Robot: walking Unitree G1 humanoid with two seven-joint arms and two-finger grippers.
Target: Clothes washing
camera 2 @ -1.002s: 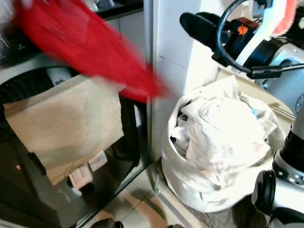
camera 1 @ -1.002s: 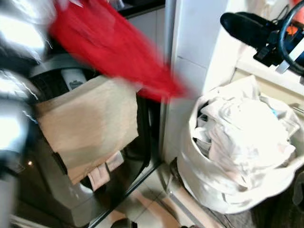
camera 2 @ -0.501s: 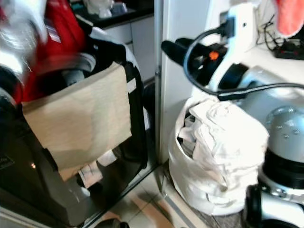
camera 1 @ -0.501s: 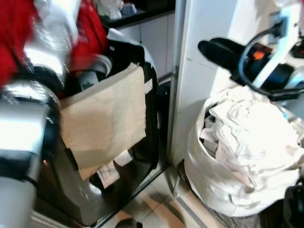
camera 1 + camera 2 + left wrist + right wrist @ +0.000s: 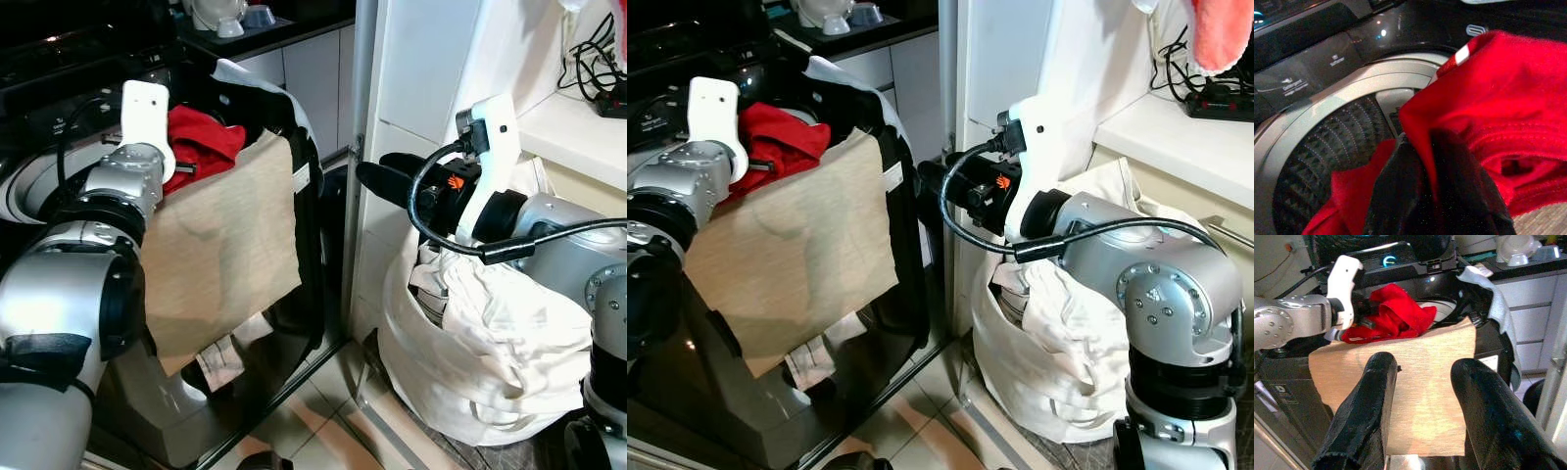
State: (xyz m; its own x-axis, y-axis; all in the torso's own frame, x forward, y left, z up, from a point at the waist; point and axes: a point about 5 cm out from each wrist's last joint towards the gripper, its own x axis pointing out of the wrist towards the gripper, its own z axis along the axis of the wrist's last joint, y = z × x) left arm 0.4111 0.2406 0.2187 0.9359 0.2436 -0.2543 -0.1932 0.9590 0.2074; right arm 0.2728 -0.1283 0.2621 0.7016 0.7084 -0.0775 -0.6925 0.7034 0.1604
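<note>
A red garment point(image 5: 206, 142) sits bunched at the washer's top opening, partly over the grey drum point(image 5: 1327, 147). My left gripper point(image 5: 1425, 142) is shut on a fold of this red garment, right above the drum. A tan cloth point(image 5: 225, 245) hangs down the washer's front. My right gripper point(image 5: 387, 181) is held out at mid height between the washer and the white laundry bag point(image 5: 490, 362), pointing toward the washer. Its fingers point(image 5: 1376, 396) stand apart with nothing between them. The bag is stuffed with white clothes.
A white cabinet panel point(image 5: 411, 78) stands between washer and bag. A counter point(image 5: 588, 108) with cables is at the right, with a pink cloth point(image 5: 1220, 34) hanging above it. The dark washer lid point(image 5: 265, 93) stands raised. Tiled floor point(image 5: 313, 431) shows below.
The red garment has swung from high in the air down to the washer opening with my left gripper. My right arm has reached in toward the washer. The camera has shifted.
</note>
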